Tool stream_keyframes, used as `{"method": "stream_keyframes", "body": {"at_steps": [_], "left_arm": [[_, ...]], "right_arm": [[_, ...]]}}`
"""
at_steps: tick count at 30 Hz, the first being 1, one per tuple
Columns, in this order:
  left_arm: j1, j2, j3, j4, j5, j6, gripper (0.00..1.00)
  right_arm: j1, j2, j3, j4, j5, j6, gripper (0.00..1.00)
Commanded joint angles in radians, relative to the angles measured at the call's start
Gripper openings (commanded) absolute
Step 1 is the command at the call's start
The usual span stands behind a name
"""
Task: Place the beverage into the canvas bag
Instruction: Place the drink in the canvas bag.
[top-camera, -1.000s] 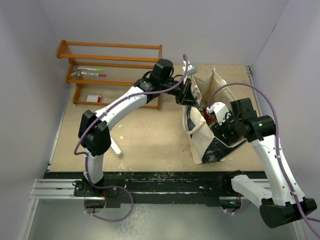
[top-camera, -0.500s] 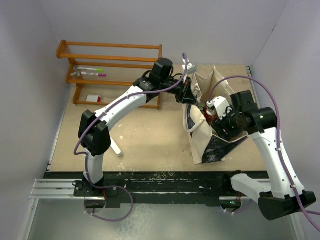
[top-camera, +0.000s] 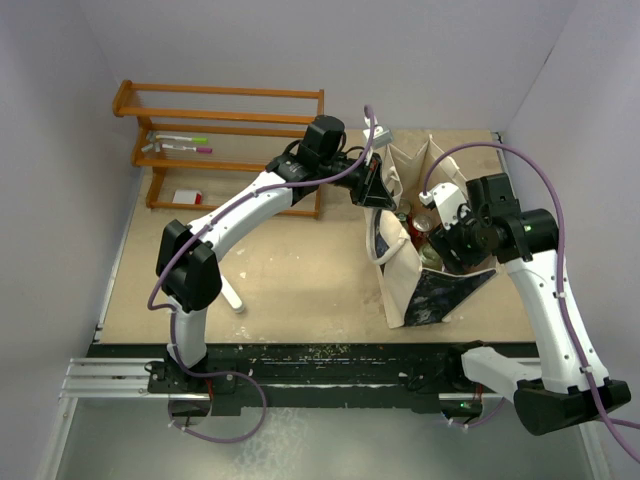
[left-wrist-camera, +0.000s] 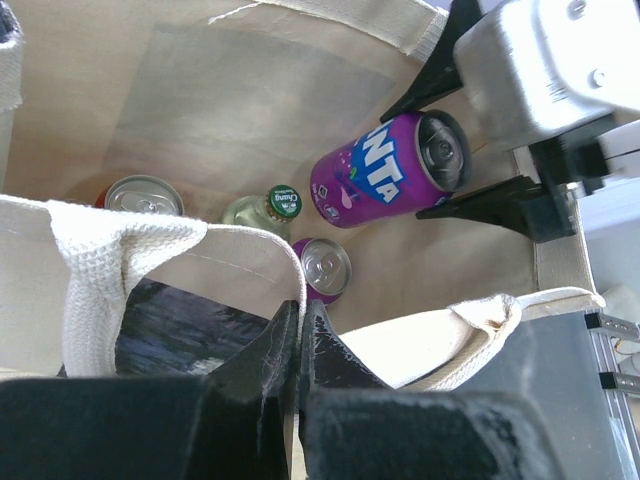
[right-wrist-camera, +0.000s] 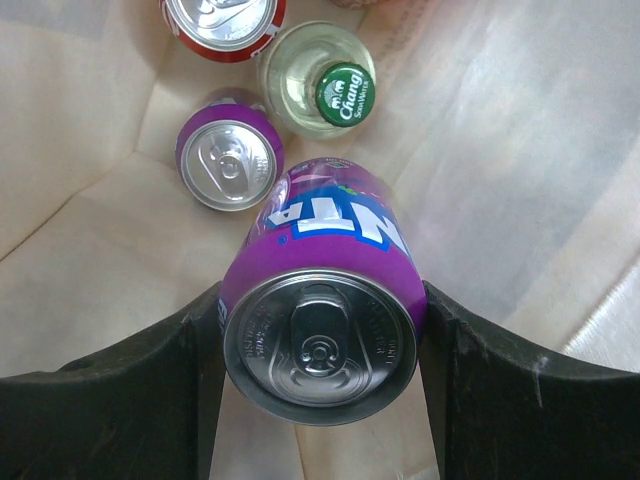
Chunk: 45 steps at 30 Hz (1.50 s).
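Purple Fanta can, base hidden, red can cropped

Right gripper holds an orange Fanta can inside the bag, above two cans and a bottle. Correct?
Not quite. The Fanta can in the right gripper is purple, not orange, as the right wrist view shows. The rest stands.
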Motion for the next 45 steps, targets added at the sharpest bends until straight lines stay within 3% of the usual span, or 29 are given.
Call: {"method": "stream_keyframes", "body": {"at_steps": [1,14,23,32,45], "left_arm": [[0.018,-0.042,0.017,0.019,-0.034,0.027,0.0],[0.016,-0.05,0.007,0.032,-0.024,0.013,0.0],[0.016,-0.068,-0.009,0.033,-0.024,0.019,0.0],[0.017,-0.093,-0.04,-0.033,-0.002,0.091,0.0],[0.015,-0.024,0.061,-0.231,0.006,0.14,0.0]], "right_arm": [[-0.008,0.008,-0.037,0.015,-0.005,-0.021,0.0],[-0.008,-0.002,-0.173,0.03,-0.077,-0.028,0.0],[-0.008,-0.036,0.005,0.052,-0.117,0.023,0.0],[-0.008,-0.038,0.1,0.208,-0.11,0.029,0.0],[-0.008,0.01,0.045,0.39,-0.163,0.002,0.0]]}}
